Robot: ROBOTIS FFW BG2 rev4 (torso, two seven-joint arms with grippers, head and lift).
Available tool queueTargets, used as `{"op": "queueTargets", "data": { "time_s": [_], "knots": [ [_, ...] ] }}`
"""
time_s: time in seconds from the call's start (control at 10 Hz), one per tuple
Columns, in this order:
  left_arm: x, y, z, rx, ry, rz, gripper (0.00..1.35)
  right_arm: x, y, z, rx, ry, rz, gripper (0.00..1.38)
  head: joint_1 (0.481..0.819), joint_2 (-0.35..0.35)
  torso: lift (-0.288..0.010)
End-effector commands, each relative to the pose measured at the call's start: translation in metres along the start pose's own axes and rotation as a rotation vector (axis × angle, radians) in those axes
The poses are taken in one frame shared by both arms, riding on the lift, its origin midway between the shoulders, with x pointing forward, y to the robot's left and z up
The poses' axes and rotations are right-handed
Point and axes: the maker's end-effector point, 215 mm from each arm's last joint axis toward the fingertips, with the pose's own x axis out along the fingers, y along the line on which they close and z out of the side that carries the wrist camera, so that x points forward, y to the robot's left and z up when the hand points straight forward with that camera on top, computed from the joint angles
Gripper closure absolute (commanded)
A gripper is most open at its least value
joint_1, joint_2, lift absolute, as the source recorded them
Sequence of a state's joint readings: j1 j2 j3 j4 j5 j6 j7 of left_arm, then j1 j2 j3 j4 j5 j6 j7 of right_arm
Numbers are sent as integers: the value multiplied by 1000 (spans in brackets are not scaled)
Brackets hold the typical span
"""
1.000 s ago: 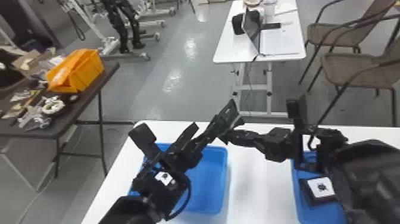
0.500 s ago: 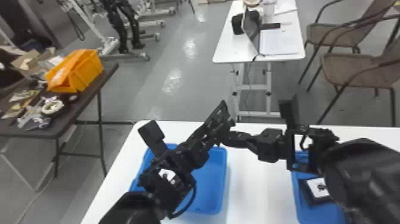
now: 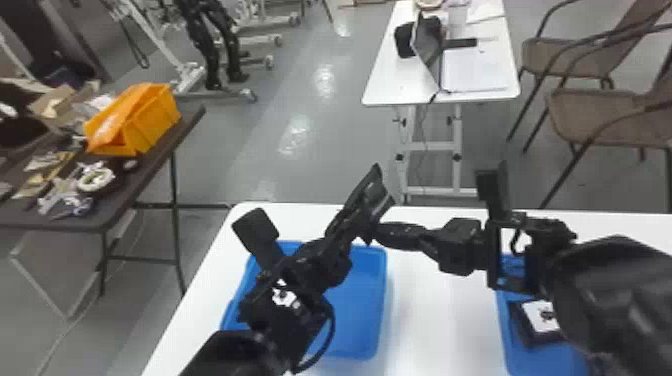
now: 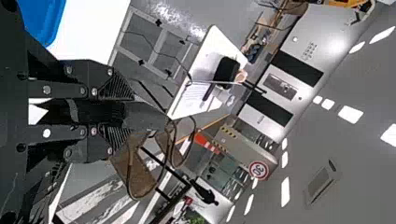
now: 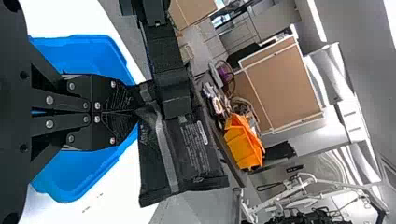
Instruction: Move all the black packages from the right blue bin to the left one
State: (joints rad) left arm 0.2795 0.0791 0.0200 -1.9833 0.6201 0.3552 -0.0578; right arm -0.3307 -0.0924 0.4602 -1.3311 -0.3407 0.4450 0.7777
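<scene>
Black plastic package (image 5: 191,154), one, with a grey stripe and pale printing: held off the table between the two grippers, near the far inner corner of the left blue bin (image 3: 357,310) in the head view.

Left gripper (image 3: 352,220): fingers closed on the package, one on each face. In the left wrist view the left gripper (image 4: 130,113) has the dark wrapping running between its ridged pads.

Right gripper (image 3: 381,233): fingers drawn narrow, pinching a corner of the same package. In the right wrist view the right gripper (image 5: 133,105) has its two fingers nearly together, the package spreading out past their tips.

Dark item with white label (image 3: 540,317), one: lying in the right blue bin (image 3: 545,360), partly behind the right arm.

White table (image 3: 435,320), one: carries both bins, set well apart.

Dark side table (image 3: 150,165), one: beyond the left arm; holds an orange bin (image 3: 152,120) and a clutter of small parts.

Small white table (image 3: 385,85), one: farther off; bears a laptop (image 3: 427,42), a black bag (image 3: 404,40) and papers.

Brown chairs (image 3: 595,115), a pair: to the right of the small white table.
</scene>
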Motion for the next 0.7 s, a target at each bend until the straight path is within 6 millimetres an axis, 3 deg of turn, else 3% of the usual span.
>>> {"op": "queueTargets", "data": {
  "time_s": [0.0, 0.2, 0.3, 0.5, 0.6],
  "knots": [
    [-1, 1, 3, 11, -13, 4, 1223, -1, -1, -2, 6, -2, -1, 1082, 695, 297, -40],
    [-5, 9, 12, 42, -50, 31, 1223, -10, -8, -1, 23, -21, -19, 142, 695, 299, -40],
    [-12, 24, 18, 83, -78, 83, 1223, -24, -19, -2, 24, -40, -56, 30, 695, 299, -40],
    [-40, 65, 14, 207, -83, 230, 1223, -83, -60, -9, 51, -112, -263, 176, 695, 298, -40],
    [-54, 81, 9, 253, -89, 299, 1223, -117, -75, -23, 91, -150, -371, 202, 695, 285, -40]
  ]
}}
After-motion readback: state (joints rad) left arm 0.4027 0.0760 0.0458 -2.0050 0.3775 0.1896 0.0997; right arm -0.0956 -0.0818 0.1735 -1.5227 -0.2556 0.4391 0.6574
